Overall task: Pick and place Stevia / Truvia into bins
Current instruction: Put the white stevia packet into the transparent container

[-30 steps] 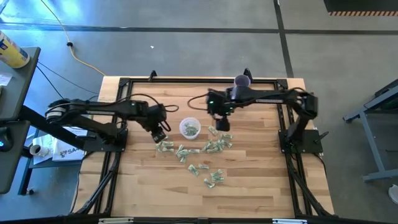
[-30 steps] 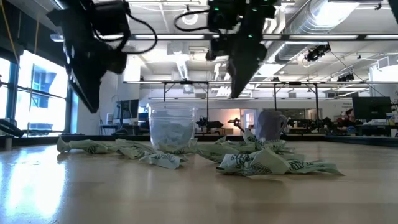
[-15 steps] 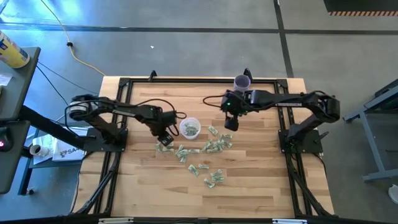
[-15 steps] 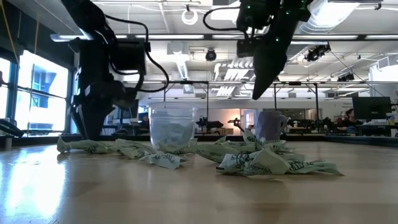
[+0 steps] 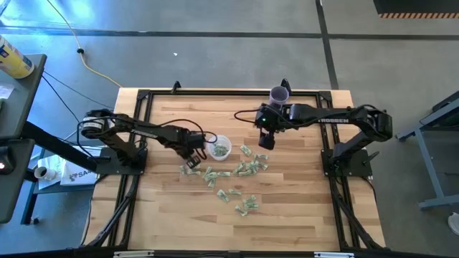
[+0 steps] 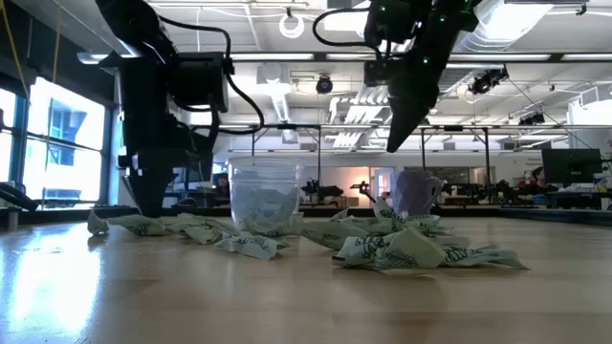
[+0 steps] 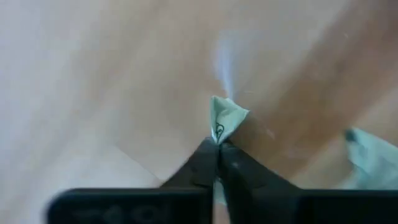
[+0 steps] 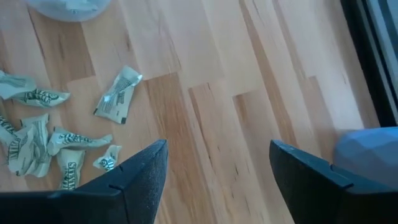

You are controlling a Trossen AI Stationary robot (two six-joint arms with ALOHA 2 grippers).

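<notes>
Left gripper (image 5: 191, 162) at the left end of the packet scatter, down at the table surface, with its fingers pinched together on the corner of one Stevia packet (image 7: 225, 118); in the left wrist view the green-and-white paper stands up from between the closed tips. The grip is at a corner, though the crumpled packets offer other edges to catch. Just to the right sits the translucent cup (image 5: 219, 147), already holding some packets, so the carry from pick to bin is judged short. Loose packets (image 5: 237, 172) spread rightward and toward the table's front edge from the cup, crumpled and partly overlapping, with a smaller cluster (image 5: 246, 205) lying apart nearer the front. Right gripper (image 5: 265, 141) hangs above the table beyond the right end of the scatter, its jaws wide apart and holding nothing, apparently waiting clear of the left arm's path. A purple mug (image 5: 278, 94) stands at the far edge behind it, away from the work. Bare wood lies open on both sides of the scatter; the black frame rail (image 5: 140, 97) bounds the table.
</notes>
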